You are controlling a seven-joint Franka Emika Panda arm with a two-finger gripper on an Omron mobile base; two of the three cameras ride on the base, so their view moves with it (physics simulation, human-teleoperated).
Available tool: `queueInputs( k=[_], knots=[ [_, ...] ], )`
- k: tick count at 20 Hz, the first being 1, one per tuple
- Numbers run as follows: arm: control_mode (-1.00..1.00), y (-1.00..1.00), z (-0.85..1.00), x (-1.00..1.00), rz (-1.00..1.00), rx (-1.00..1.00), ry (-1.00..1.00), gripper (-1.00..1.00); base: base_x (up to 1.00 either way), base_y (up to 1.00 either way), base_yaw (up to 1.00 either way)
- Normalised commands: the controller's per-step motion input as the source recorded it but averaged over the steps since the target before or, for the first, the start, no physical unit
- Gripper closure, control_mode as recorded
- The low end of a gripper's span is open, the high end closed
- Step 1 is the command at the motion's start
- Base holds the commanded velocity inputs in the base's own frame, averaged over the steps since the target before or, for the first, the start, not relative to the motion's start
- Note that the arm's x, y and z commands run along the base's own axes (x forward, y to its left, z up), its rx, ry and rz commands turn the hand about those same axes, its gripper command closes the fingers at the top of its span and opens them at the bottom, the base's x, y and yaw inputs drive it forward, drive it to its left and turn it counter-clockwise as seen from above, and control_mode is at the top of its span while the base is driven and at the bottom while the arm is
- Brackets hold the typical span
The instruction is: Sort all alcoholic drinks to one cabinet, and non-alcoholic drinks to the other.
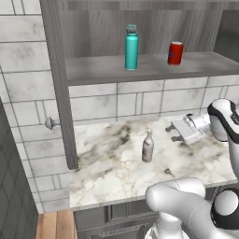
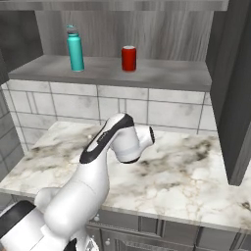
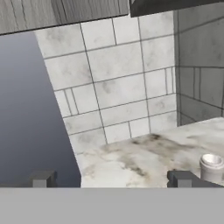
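Observation:
On the grey shelf point(image 1: 154, 70) of the open wall cabinet stand two non-alcoholic drinks, a tall teal bottle point(image 1: 131, 46) point(image 2: 75, 49) and, to its right, a short red can point(image 1: 175, 53) point(image 2: 129, 58). A slim pale bottle point(image 1: 148, 147), an alcoholic drink, stands upright on the marble counter point(image 1: 107, 163). My gripper point(image 1: 173, 132) hovers over the counter to the right of that bottle and points left, open with nothing between its fingers. In the hand view the fingertips point(image 3: 43, 178) stand wide apart, and the pale bottle's top point(image 3: 211, 166) shows at the lower right.
The cabinet's open door point(image 1: 58, 84), with a round knob point(image 1: 50, 123), juts out left of the counter. Another dark door point(image 2: 235, 88) hangs at the right. A tiled wall point(image 1: 140, 102) backs the counter, and drawers point(image 2: 147, 235) sit under its front edge.

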Motion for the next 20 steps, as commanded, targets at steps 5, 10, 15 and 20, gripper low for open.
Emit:
queueInputs(
  k=[5,10,15,20],
  knots=[
    [-1.0,0.0,-0.16,0.15,0.0,0.12,-0.01,-1.0,0.0,0.0,0.0],
    [-1.0,0.0,-0.11,0.12,-0.01,0.07,0.0,-1.0,0.0,0.0,0.0],
    [-1.0,0.01,-0.16,0.02,-0.02,0.03,0.0,-1.0,0.0,0.0,0.0],
    [-1.0,0.12,-0.06,0.03,-0.04,0.0,0.0,-1.0,0.0,0.0,0.0]
  ],
)
